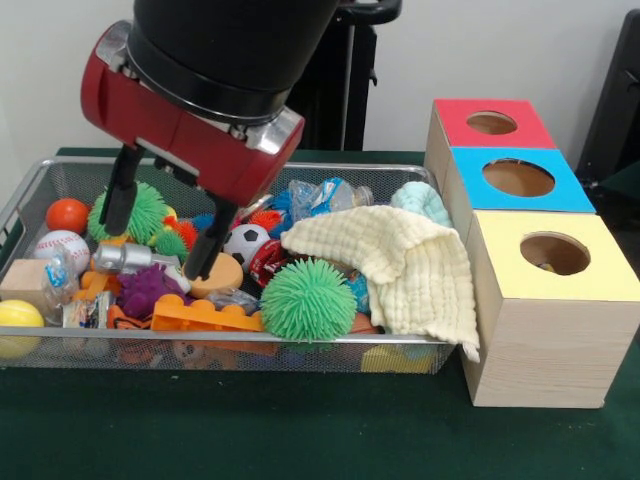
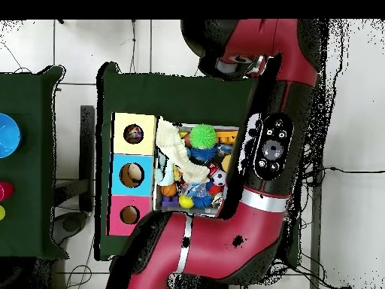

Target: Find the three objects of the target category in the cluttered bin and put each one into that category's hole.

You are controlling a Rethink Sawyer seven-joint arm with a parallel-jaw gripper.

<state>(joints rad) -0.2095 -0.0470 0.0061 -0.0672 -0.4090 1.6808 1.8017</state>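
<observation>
The wire mesh bin (image 1: pixel 300 343) is full of toys; it also shows in the overhead view (image 2: pixel 159 207). My gripper (image 1: pixel 155 250) is open and hovers well above the bin's left part, holding nothing. Its fingers (image 1: pixel 207 245) are high above the toys. One crumpled clear and blue plastic item (image 1: pixel 312 196) lies at the back of the bin; I see no fabric balls. The hole (image 1: pixel 555 253) in the yellow-topped box is to the right of the bin. In the overhead view something coloured shows inside this hole (image 2: pixel 134 134). My arm hides the gripper there.
A pale muslin cloth (image 1: pixel 390 265) drapes over the bin's right corner. Green spiky balls (image 1: pixel 308 298) (image 1: pixel 147 210), a purple one (image 1: pixel 145 288), a soccer ball (image 1: pixel 245 240), a baseball (image 1: pixel 62 248) and an orange block (image 1: pixel 205 315) fill the bin. Blue-topped (image 1: pixel 520 178) and red-topped (image 1: pixel 490 123) boxes stand behind the yellow one.
</observation>
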